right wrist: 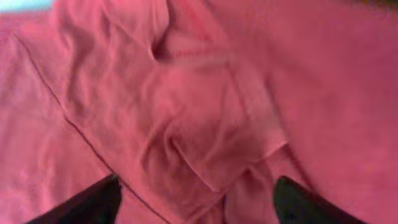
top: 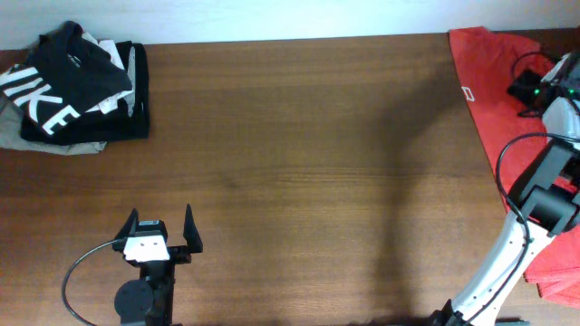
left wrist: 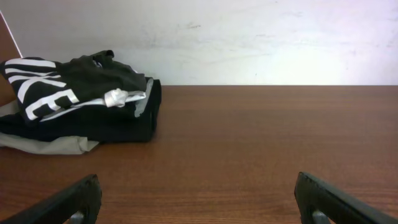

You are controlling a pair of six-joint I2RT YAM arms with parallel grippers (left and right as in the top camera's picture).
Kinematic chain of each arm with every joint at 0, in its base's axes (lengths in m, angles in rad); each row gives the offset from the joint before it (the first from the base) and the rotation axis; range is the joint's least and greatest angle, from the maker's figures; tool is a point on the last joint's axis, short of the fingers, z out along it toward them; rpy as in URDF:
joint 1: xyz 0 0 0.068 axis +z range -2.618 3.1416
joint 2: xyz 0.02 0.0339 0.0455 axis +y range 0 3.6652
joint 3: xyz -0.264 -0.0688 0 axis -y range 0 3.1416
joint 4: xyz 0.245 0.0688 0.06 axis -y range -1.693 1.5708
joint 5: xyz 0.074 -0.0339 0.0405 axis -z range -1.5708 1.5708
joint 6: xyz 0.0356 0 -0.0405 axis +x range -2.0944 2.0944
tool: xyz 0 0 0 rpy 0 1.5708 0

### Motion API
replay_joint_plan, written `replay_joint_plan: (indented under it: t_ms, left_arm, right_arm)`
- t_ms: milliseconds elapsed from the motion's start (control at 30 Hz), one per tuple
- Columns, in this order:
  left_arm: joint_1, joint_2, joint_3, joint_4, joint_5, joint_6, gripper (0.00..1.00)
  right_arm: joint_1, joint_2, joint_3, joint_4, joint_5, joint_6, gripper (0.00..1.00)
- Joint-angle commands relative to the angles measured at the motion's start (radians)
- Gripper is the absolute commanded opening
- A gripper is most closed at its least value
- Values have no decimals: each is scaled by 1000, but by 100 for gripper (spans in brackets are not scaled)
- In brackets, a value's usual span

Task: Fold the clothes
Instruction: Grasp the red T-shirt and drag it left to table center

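— Where do we see the red shirt [top: 489, 100]?
— Rumpled and unfolded at the right end of the table [top: 299, 154].
— And our hands?
— Our right gripper [right wrist: 196, 202] hangs close over the shirt's creases, fingers spread; we cannot tell if they touch the cloth. Our left gripper [top: 161, 228] is spread wide too, over bare wood, well apart from the shirt. A black garment [top: 63, 86] tops the pile in the far left corner.

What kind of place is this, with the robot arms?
Probably a robot test lab, not a home: a black robot arm and a white robot arm stand at a plain brown wooden table with a red-orange cotton T-shirt and a pile of folded dark clothes.
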Motion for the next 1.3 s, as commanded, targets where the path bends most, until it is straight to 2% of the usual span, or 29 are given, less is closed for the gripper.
replay_joint_plan:
  t_ms: [0,267,367,433,533,567,700,833,967,1133,1267]
  left_arm:
    - [4,-6,-5,-2,2,12,99]
    - [4,-6,-5,-2,2,12,99]
    - [4,-6,-5,-2,2,12,99]
    - [4,-6,-5,-2,2,12,99]
    - [4,-6,-5,-2,2,12,99]
    - [4,-6,-5,-2,2,12,99]
    - [4,-6,-5,-2,2,12,99]
    - [4,-6,-5,-2,2,12,99]
    - [4,-6,-5,-2,2,12,99]
    - [4,-6,-5,-2,2,12,99]
    - [4,-6,-5,-2,2,12,99]
  right_arm:
    - [11,41,16,24,-12,13,78]
    - [12,43,17,86,30,13,73]
    - [12,43,17,93,48,13,57]
    - [12,43,17,93,68,13,42]
    - [12,42,17,82,68,13,9]
    - [13,42,17,82,67,13,4]
    - [44,-5,17,79,-1,-53,4]
    - [157,-135,17,56,-143,-55,4]
    - [396,-215,17,25,-274,-8,4]
    - [737,-217,17,-58,-274,14,4]
    - [1011,-216,17,-97,-273,94,4]
